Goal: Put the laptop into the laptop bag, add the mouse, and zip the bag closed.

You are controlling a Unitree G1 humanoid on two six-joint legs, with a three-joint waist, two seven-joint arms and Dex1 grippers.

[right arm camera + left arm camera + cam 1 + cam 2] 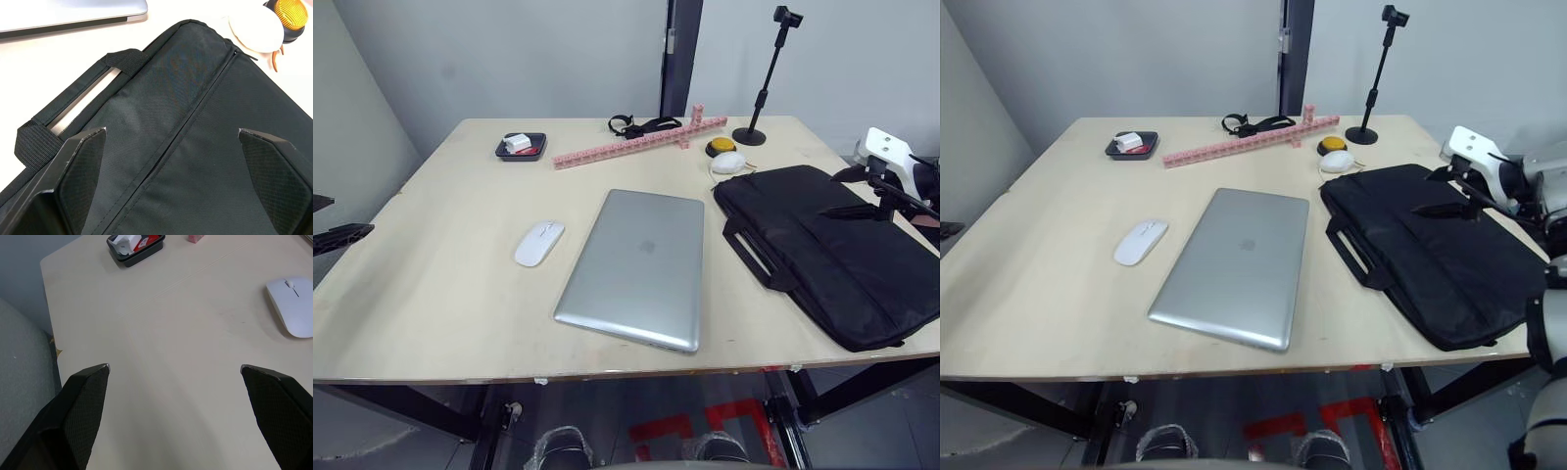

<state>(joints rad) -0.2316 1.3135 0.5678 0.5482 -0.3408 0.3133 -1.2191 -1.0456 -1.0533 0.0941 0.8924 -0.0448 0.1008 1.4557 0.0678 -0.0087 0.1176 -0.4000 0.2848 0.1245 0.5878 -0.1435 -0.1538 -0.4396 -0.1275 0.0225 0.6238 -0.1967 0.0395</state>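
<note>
The silver-grey laptop (636, 264) lies shut at the middle of the table. The white mouse (539, 242) rests just left of it. The black laptop bag (832, 250) lies flat on the right, its strap handles (751, 250) facing the laptop. My right gripper (1435, 191) hovers open over the bag's far part; in the right wrist view this gripper (171, 130) spans a zipper line (195, 112) on the bag. My left gripper (174, 367) stands open above bare table near the left edge, with the mouse (293, 306) well off to one side.
At the back stand a black tray (522, 146) with small items, a pink strip (626, 142), a black strap (641, 124), a yellow button (721, 147), a white egg-shaped lump (728, 163) touching the bag's corner, and a camera stand (759, 98).
</note>
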